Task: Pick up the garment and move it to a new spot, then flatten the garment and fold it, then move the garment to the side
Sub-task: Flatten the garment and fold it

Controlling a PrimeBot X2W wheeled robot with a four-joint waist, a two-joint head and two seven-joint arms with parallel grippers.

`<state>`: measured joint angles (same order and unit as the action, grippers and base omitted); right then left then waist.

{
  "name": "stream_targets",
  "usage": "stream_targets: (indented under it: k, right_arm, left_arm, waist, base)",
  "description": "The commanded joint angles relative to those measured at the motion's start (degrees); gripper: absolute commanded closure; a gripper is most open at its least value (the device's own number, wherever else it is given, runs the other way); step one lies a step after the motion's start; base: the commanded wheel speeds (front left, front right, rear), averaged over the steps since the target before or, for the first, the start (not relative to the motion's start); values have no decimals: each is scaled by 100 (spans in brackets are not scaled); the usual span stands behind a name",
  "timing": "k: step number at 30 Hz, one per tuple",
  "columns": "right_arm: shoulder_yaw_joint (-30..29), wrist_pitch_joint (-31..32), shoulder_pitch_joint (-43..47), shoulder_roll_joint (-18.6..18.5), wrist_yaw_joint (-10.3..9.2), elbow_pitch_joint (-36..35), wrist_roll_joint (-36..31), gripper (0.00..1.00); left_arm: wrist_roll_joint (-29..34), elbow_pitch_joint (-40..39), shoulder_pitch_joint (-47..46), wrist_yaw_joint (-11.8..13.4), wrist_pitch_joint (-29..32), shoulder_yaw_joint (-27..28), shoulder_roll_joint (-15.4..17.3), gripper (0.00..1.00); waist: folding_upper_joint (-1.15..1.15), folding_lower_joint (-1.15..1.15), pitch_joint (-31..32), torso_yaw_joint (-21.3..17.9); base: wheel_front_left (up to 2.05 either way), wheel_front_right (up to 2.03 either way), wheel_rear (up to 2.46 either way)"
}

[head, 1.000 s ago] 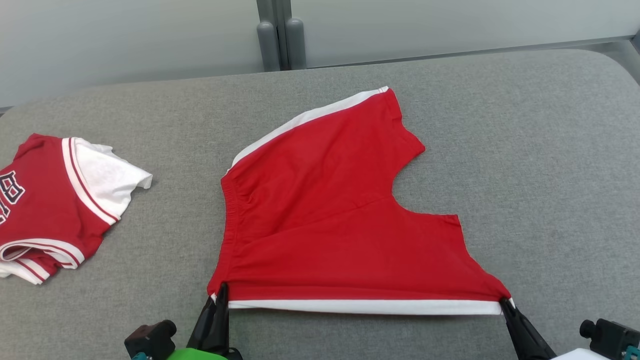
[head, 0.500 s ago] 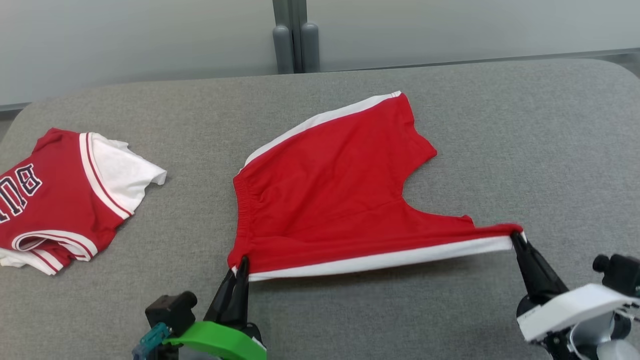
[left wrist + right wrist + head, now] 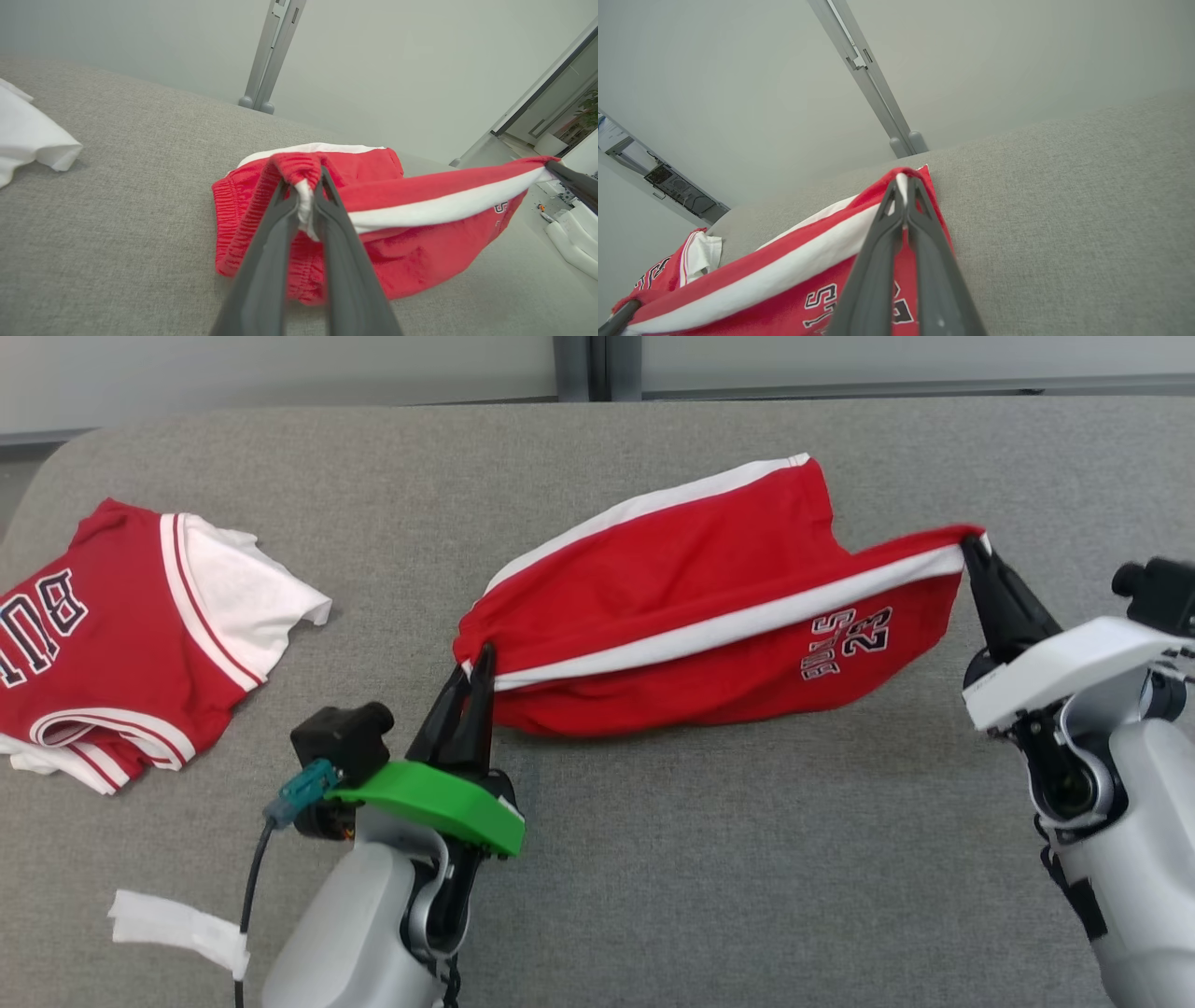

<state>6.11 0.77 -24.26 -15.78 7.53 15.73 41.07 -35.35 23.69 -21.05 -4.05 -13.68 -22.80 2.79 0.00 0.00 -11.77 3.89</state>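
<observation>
Red basketball shorts sit mid-bench, one white-striped edge raised taut above the rest. Left gripper is clamped on the waistband corner, right gripper on the leg-hem corner. Red jersey lies well left.

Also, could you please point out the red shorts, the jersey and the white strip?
red shorts [image 3: 672, 569]: head view, red panel between the stripes.
jersey [image 3: 112, 644]: head view, red body.
white strip [image 3: 173, 926]: head view, its middle.
</observation>
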Motion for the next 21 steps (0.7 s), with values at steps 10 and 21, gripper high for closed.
stream_targets:
  k: [10, 21]
  right_arm:
    - [449, -159, -1960, -173, -8, 1761, -2, 100]
    - [957, -619, -3418, -22, -8, 3698, 52, 59]
  left_arm:
    - [-389, 720, -1324, 128, -56, -374, 26, 100]
    - [-837, 1442, -2142, 172, -151, -914, 24, 0]
  waist:
    - [0, 0, -754, 360]
    - [0, 0, -1073, 602]
  base:
    - [0, 0, 0]
    - [0, 0, 0]
